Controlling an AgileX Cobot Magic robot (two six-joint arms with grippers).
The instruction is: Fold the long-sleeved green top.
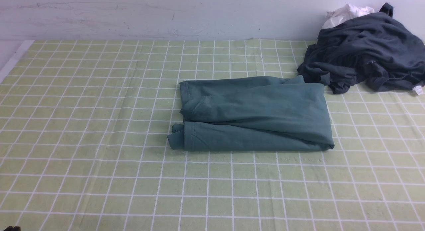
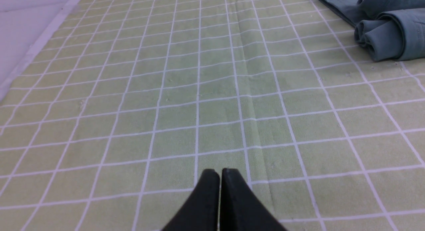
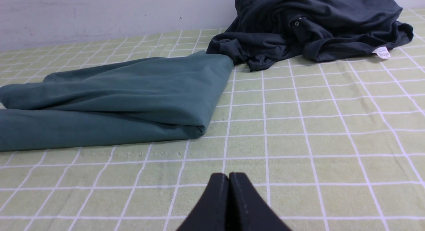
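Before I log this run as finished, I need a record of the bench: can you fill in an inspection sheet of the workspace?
Surface: green checked tablecloth with white grid lines, some creases, covering the table.
Job's things: green long-sleeved top lies folded into a rough rectangle near the middle; one corner at its left end is bunched.
Clutter: dark grey garment crumpled at the far right, its edge touching the top's far right corner; white cloth behind it.
Grippers: left end effector shut, empty, over bare cloth; right end effector shut, empty, short of the top.
Cables: nothing seen.
Surroundings: plain pale wall behind the table.
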